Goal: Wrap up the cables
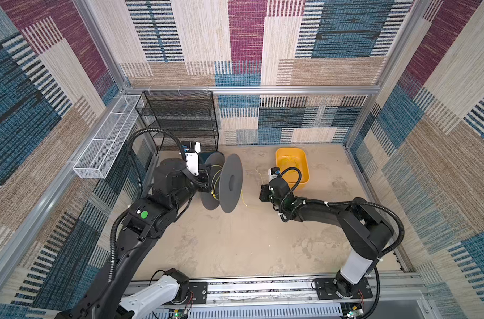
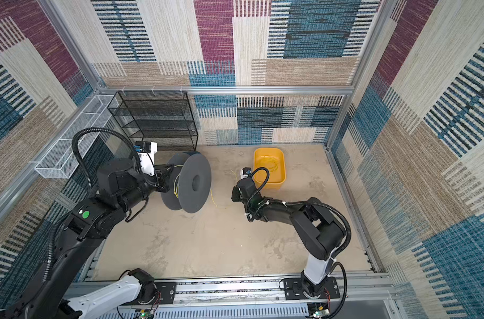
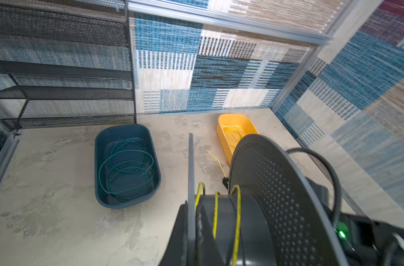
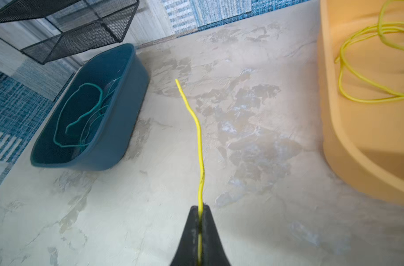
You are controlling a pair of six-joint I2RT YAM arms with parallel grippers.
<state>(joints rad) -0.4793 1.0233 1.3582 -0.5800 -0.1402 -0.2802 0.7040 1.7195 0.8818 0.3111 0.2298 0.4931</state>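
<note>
Pinching the yellow cable [image 4: 199,138] fully closed, the right tool [image 4: 200,208] sits right of the spool [image 1: 229,183] that the closed left tool [image 1: 205,178] grips, cable running sideways between them.

The yellow cable [image 4: 199,142] has a smooth, faintly glossy plastic sheath. The spool [image 1: 227,198] is matt dark-grey plastic, and 1 flange is dimpled in the left wrist view. At 2 o'clock from it, the yellow tub [image 1: 290,152] is smooth plastic with a soft sheen, as is the blue tub [image 3: 99,165]. At 11 o'clock, the rack [image 1: 180,116] is matt black metal mesh. The tabletop [image 1: 249,243] looks matt, mottled and plaster-like.
</note>
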